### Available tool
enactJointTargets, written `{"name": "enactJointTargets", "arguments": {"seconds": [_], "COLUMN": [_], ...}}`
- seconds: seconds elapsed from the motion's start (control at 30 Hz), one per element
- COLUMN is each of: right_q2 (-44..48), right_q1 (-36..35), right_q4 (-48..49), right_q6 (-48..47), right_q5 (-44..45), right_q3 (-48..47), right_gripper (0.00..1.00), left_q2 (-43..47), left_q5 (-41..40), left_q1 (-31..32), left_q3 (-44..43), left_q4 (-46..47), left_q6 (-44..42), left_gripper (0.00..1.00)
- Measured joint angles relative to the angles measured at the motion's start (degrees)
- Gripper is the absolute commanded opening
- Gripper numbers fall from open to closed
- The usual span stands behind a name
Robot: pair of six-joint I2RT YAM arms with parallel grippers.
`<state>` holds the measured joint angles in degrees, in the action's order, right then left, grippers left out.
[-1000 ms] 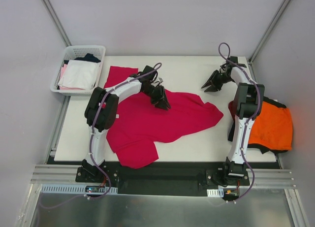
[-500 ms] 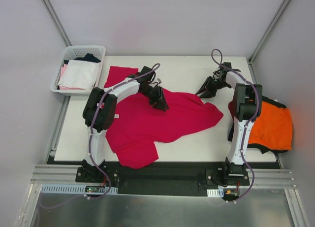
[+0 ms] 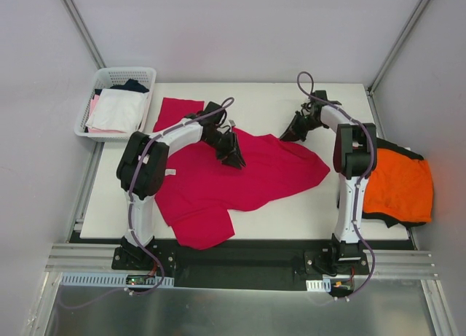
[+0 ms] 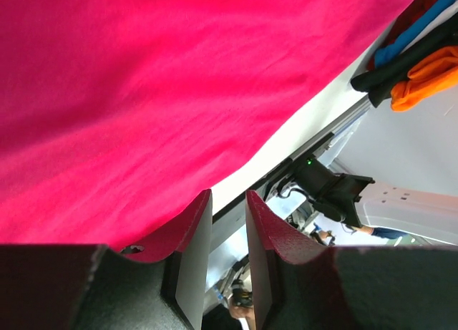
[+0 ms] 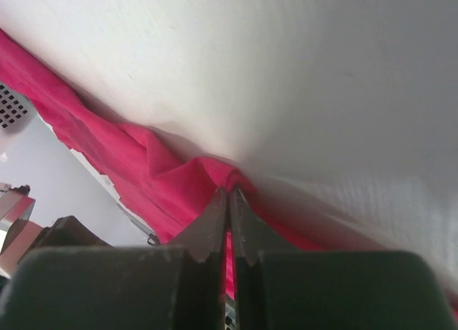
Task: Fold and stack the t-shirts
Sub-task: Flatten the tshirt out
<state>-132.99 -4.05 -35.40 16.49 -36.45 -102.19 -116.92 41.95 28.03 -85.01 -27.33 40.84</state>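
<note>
The crimson t-shirt [image 3: 240, 179] lies spread and creased across the middle of the table; a sleeve reaches toward the back left. My left gripper [image 3: 234, 159] rests low over its middle, jaws a little apart, and the left wrist view [image 4: 227, 197] shows nothing between them; the crimson cloth [image 4: 143, 94] fills only the upper left of that view. At the shirt's far right edge, my right gripper [image 3: 285, 136] is shut on a small fold of crimson cloth [image 5: 172, 180] pinched at its tips [image 5: 230, 194]. The orange t-shirt [image 3: 397, 186] lies at the table's right edge on the black t-shirt [image 3: 342, 194].
A white mesh basket [image 3: 124, 70] holding white and pink garments [image 3: 116, 110] stands off the table's back left corner. Bare table [image 3: 255, 99] shows behind the crimson shirt. Orange, black and blue cloth [image 4: 418, 65] shows in the left wrist view's top right corner.
My right gripper has travelled left to the crimson shirt's far edge and shut on a fold of it. The left gripper has shifted slightly left, its jaws unchanged.
</note>
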Motion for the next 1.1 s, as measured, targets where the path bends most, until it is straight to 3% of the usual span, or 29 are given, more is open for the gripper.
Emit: {"name": "enactJointTargets", "arguments": {"seconds": [0.27, 0.63, 1.1], "right_q2": [1.2, 13.6, 14.2], "right_q1": [-0.4, 4.0, 5.5], "right_q4": [0.3, -1.1, -2.1], "right_q6": [1.1, 1.2, 1.2], "right_q5": [3.4, 10.6, 17.1], "right_q3": [-0.4, -3.8, -2.1], "right_gripper": [0.01, 0.01, 0.01], "left_q2": [1.6, 1.7, 3.3], "left_q5": [-1.6, -3.7, -5.2], "left_q1": [-0.1, -5.1, -7.1], "left_q3": [1.4, 3.6, 7.4], "left_q4": [0.0, 0.1, 0.1], "left_q6": [-1.1, -2.7, -3.0], "left_gripper": [0.25, 0.25, 0.25]}}
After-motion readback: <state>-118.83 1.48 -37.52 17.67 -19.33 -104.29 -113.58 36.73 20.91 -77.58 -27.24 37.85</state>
